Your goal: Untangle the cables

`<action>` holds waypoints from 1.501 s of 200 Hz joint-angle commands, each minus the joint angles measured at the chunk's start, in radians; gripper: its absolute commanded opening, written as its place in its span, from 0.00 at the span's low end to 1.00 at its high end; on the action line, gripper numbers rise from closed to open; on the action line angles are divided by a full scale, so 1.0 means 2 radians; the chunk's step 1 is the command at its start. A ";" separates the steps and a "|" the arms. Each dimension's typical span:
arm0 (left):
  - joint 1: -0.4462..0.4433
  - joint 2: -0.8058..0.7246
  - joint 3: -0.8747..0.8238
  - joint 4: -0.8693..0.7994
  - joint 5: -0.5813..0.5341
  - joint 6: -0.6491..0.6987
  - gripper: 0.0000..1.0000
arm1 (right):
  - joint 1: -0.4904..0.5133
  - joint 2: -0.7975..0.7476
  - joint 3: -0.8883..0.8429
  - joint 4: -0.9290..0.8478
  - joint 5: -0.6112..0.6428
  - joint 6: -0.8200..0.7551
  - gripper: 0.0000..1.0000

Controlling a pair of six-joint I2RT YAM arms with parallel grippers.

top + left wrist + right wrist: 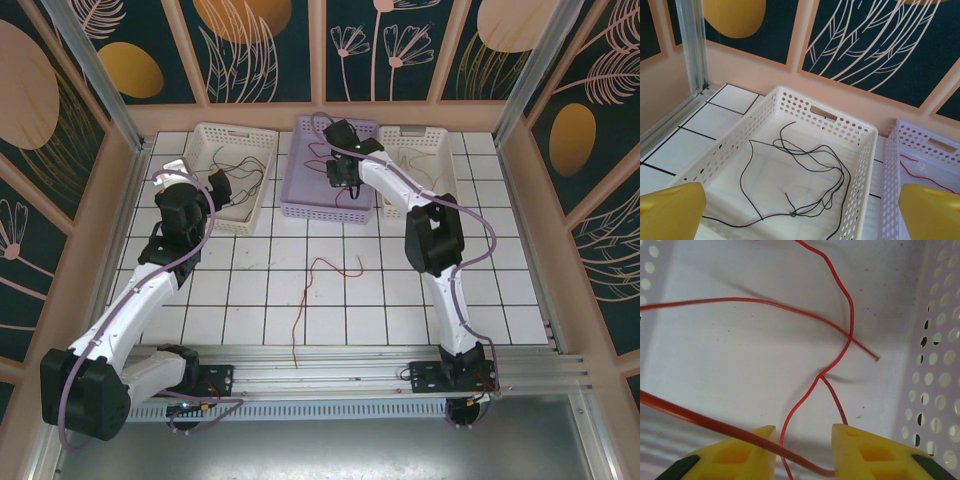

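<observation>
Nearest, on the tiled worktop (520, 300), a loose red cable (295, 335) is noted in a slack zigzag, well apart from the baskets. Further back the left fingers (670, 210), spread wide and empty, are poised over the perforated white basket (862, 165), where hair-thin black cables (805, 155) lie looped over one another. Farthest, the right fingers (855, 450) are parted inside the lavender basket (935, 365) with a glossy red strand (715, 426) crossing the gap unclamped; a straight lift is judged best, so the springy strand is not snagged and dragged out.

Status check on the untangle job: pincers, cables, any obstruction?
Left pincer open, facing white basket with black cable. Right pincer parted in purple basket, red cable across its gap. Second red cable on table. No obstruction seen.
</observation>
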 commanded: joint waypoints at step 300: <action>-0.133 0.059 -0.026 0.024 0.086 -0.018 0.99 | 0.103 -0.674 -0.586 0.163 -0.019 0.061 0.99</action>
